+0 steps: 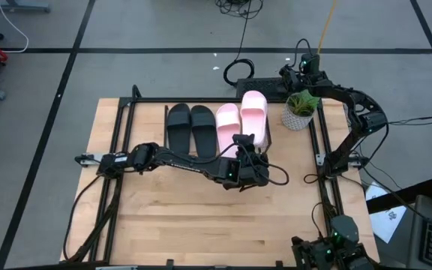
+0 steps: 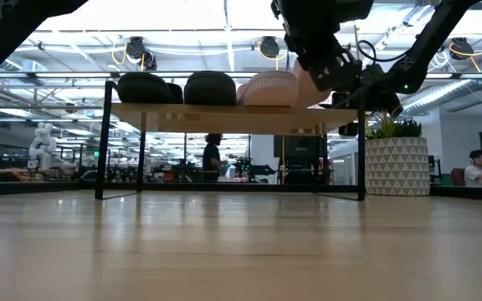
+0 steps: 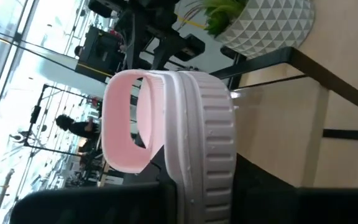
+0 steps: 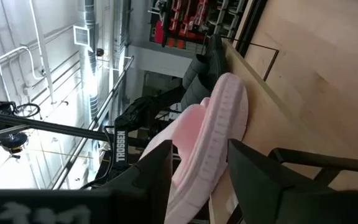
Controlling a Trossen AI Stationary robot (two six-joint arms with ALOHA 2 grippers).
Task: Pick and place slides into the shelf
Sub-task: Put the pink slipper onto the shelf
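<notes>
We see a light wooden table (image 1: 201, 217) framed by black rails, and toward its far edge stands the shelf (image 2: 233, 117), a low rack with a pale wood plank top on thin black wire legs. On the plank the slides lie side by side with toes pointing away from the arms' base: a matte black pair (image 1: 190, 129) on the left and one pale pink slide (image 1: 227, 127) next to them. The second pink slide (image 1: 254, 116) sits at the right end of the row, farther back than its partner; in the left wrist view it shows a wide smooth strap and a ribbed sole edge, turned on its side relative to that camera. The left arm reaches across the table from the left, and the left gripper (image 1: 252, 159) is at the near end of that last pink slide, its fingers clamped on the slide's heel end. The right arm bends around from the right rear, and the right gripper (image 4: 197, 168) faces the same slide from the opposite end, its fingers apart on either side of the pink sole edge; we cannot tell whether they touch it. A small green plant in a white patterned pot (image 1: 299, 111) stands just to the right of the shelf.
</notes>
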